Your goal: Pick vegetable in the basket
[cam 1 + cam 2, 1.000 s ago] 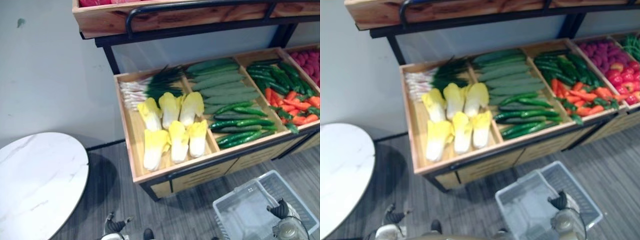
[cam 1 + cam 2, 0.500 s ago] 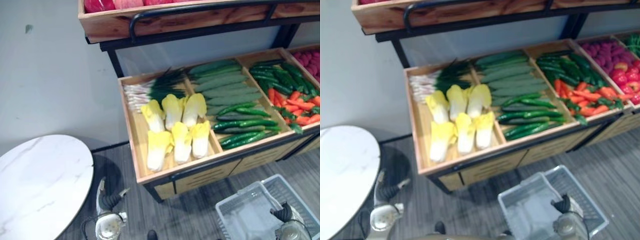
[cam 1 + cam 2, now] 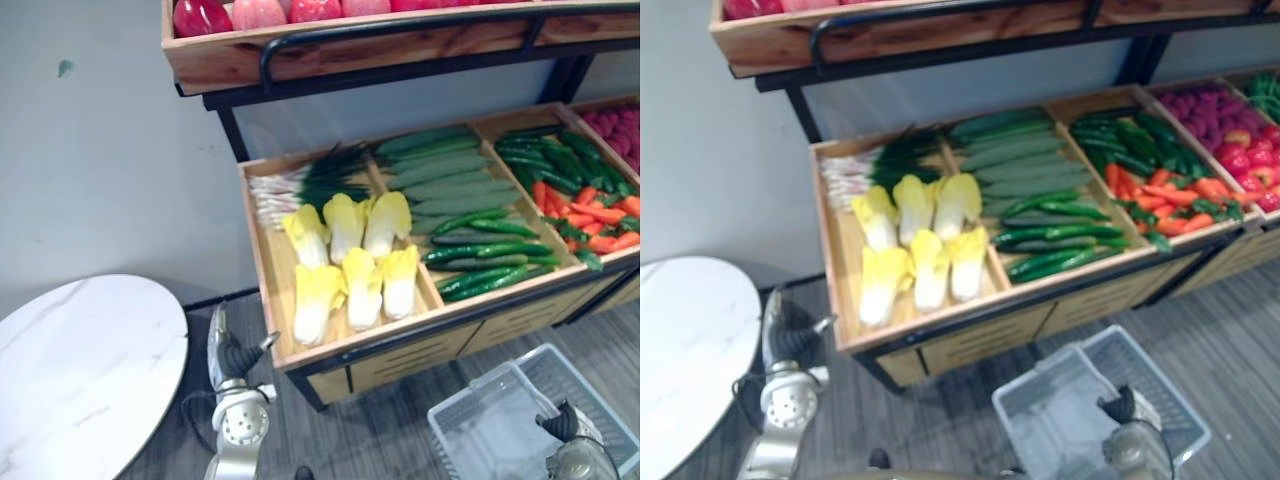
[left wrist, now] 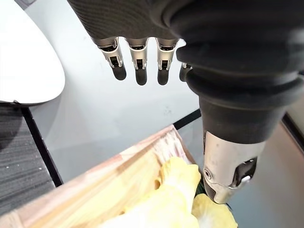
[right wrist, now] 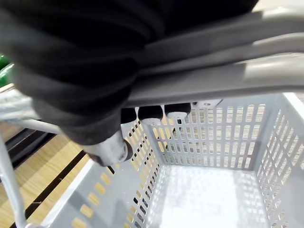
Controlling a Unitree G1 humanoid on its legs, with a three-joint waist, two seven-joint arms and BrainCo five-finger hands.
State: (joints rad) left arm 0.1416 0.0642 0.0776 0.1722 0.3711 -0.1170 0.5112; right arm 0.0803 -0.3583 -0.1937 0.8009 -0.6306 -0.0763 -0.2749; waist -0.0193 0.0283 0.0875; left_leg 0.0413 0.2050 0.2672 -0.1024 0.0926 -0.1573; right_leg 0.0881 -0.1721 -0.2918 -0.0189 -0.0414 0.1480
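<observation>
Several yellow-white cabbages lie in the leftmost wooden crate of the stall, with spring onions behind them. My left hand is raised just off that crate's front left corner, open and empty. The left wrist view shows its straight fingers above a cabbage and the crate's rim. My right hand is low at the right, shut on the handle of a grey plastic basket. The basket has nothing in it.
Long pale green gourds and dark cucumbers fill the crate beside the cabbages. Chillies and carrots lie further right. An upper shelf holds red fruit. A white marble round table stands at the left.
My left hand has risen from the lower edge to the cabbage crate's front left corner. The right hand and the basket have stayed low at the right. The camera has shifted slightly.
</observation>
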